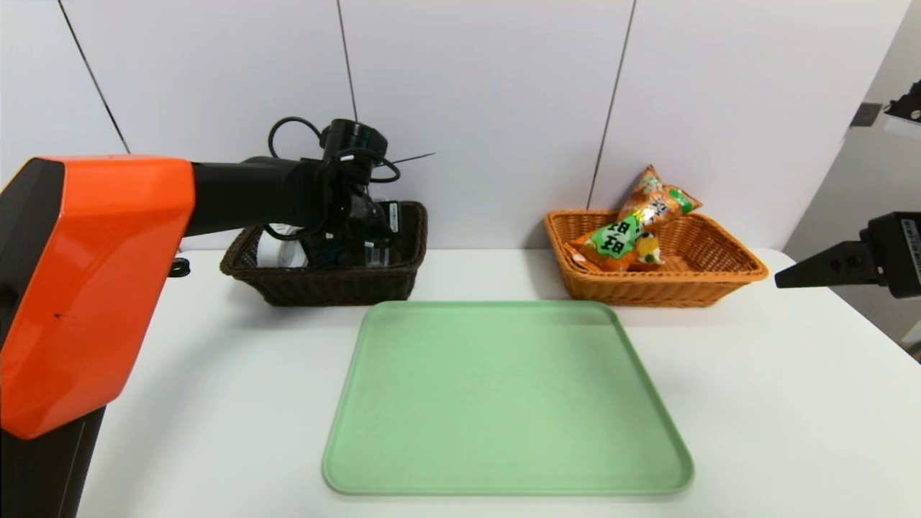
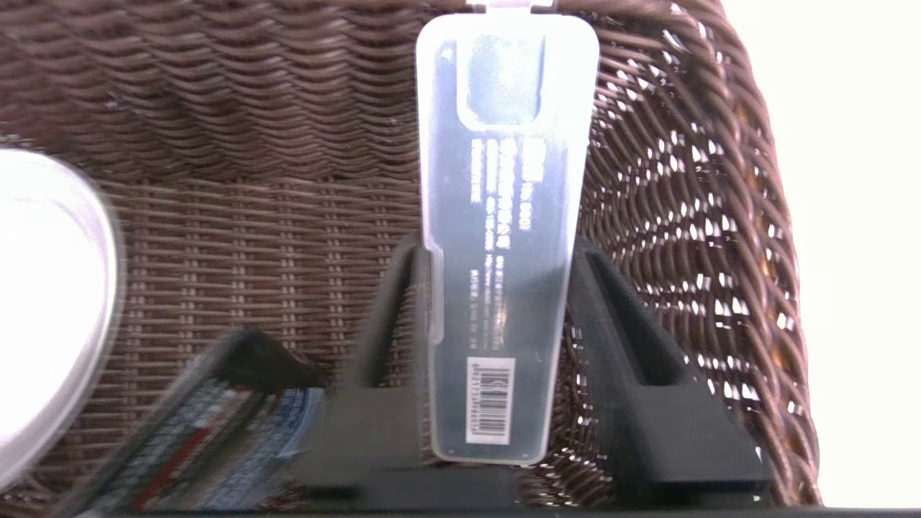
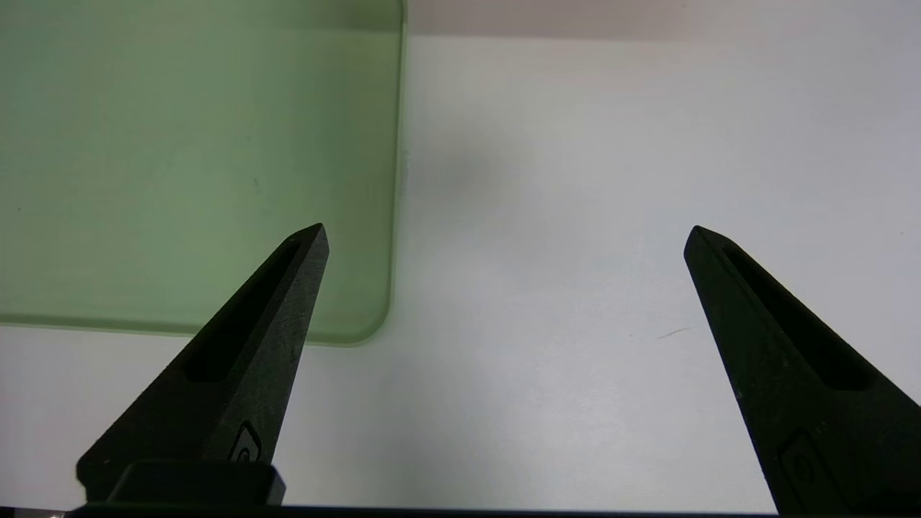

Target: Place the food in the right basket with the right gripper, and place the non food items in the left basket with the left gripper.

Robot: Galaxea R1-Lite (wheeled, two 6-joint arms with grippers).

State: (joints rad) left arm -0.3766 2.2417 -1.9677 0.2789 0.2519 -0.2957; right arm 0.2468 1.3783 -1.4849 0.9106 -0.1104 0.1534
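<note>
Dark wicker point(image 2: 266, 237) around left tool point(image 2: 496, 248), 1 case point(image 2: 504, 288) clearer in wrist view.

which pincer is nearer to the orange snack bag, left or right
The right one. The right pincer hangs open over the table's right side, just right of the bag's basket; the left pincer is down in the dark brown basket, across the table.

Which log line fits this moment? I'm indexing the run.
left gripper: in dark basket, at case | right gripper: open, parked | food: in orange basket | tray: empty
</note>
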